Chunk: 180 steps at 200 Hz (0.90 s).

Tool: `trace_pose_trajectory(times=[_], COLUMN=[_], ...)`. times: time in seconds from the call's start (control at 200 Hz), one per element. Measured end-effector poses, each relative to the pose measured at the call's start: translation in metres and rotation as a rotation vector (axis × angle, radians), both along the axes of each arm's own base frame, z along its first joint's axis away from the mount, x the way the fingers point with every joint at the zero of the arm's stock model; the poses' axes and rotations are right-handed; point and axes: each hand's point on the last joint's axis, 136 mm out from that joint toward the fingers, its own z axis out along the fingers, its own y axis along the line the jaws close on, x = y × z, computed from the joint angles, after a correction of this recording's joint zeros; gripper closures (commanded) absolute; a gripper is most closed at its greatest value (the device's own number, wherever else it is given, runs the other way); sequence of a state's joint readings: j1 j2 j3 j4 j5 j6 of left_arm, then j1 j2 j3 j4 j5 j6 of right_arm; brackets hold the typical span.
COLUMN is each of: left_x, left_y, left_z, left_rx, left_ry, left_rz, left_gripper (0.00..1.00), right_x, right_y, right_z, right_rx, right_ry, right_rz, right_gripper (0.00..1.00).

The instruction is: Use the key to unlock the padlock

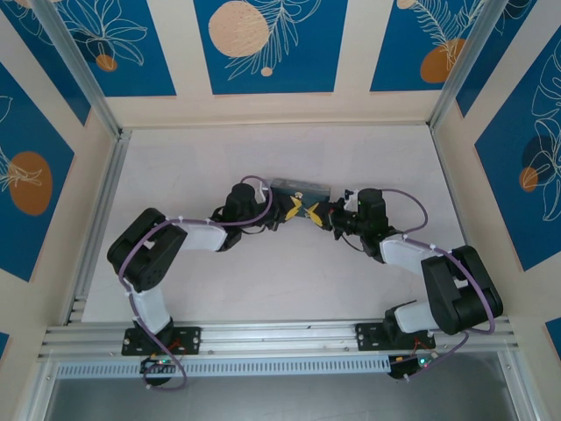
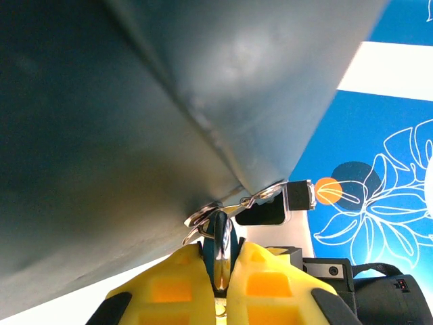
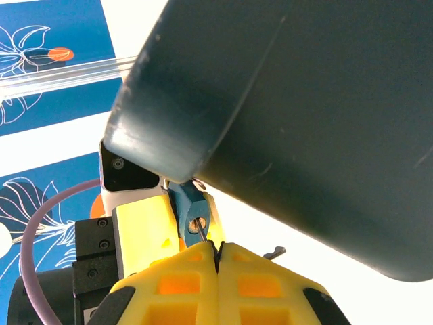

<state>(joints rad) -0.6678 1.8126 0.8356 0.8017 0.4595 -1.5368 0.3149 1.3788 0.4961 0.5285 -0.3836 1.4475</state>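
around the pale table (image 1: 219,281) stand blue floral wall panels (image 1: 272,44).

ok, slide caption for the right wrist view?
Right gripper pinches the key, tip at the padlock keyhole, beneath the dark box.

No writing, number, brand or label can be read in any of the views. The blue wall panels (image 1: 123,53) carry white leaf outlines and orange discs, which are drawings rather than signs, and the dark box (image 3: 304,101) shows a plain, unlettered face to both wrist cameras
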Motion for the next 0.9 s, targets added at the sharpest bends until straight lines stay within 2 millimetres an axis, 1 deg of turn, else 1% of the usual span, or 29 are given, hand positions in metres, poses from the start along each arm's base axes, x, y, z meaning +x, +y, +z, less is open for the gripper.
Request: trace_pose_trajectory(times=[0.3,0.5,0.9], left_x=[0.001,0.004,0.010], left_y=[0.000,0.000,-0.002], left_z=[-0.002,-0.007,-0.004], left_rx=[-0.002,0.003,-0.032], left_ry=[0.000,0.007,0.014], left_rz=[0.004,0.023,0.061], left_gripper=[1.00,1.00,1.00], right_x=[0.001,0.006,0.013], right_y=[0.000,0.001,0.000], right_z=[-0.004,-0.007,-0.004], right_rx=[-0.008,-0.013,-0.101], right_ry=[0.008,-0.004,-0.181], right_rz=[-0.008,-0.018,0.017], right_gripper=[1.00,1.00,1.00])
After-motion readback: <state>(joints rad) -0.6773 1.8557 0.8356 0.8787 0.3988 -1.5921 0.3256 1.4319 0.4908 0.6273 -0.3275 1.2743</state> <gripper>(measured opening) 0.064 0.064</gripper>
